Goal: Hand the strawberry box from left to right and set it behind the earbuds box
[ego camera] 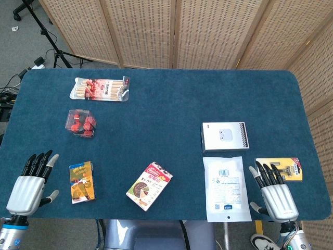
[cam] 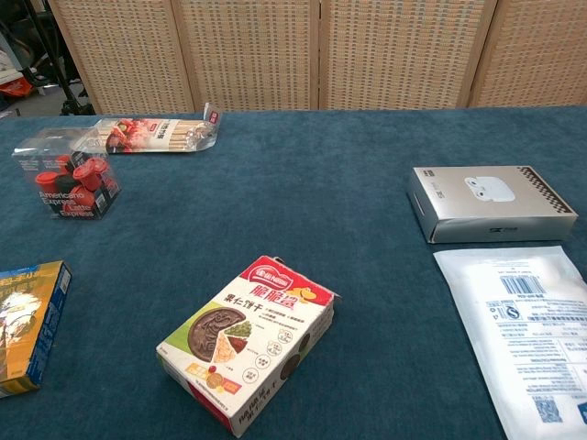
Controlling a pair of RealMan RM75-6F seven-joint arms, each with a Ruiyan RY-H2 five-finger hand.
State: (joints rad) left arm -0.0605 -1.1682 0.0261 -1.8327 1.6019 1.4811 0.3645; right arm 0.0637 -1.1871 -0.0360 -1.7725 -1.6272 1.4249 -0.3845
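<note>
While both hands wait empty at the near edge, the table [ego camera: 166, 99] spreads wide and blue before me, its centre bare and free for a hand-over. My left hand [ego camera: 28, 185] lies flat with fingers spread, holding nothing; my right hand [ego camera: 276, 192] mirrors it, fingers apart. Between them and the far side sit a white pouch [ego camera: 223, 188], the earbuds box [ego camera: 225, 136] just behind it, and a biscuit box [ego camera: 149, 185] near the middle. Open cloth behind the earbuds box leaves room to set something down. The strawberry box [ego camera: 100, 88], a clear tub of red capsules, lies at the far left, well apart from my left hand, with a long flat packet of wooden sticks beyond. I judge it light, its clear plastic likely slippery and easily crushed, so I would take it across the narrow width near one end, leaving the other end free for my right hand.
</note>
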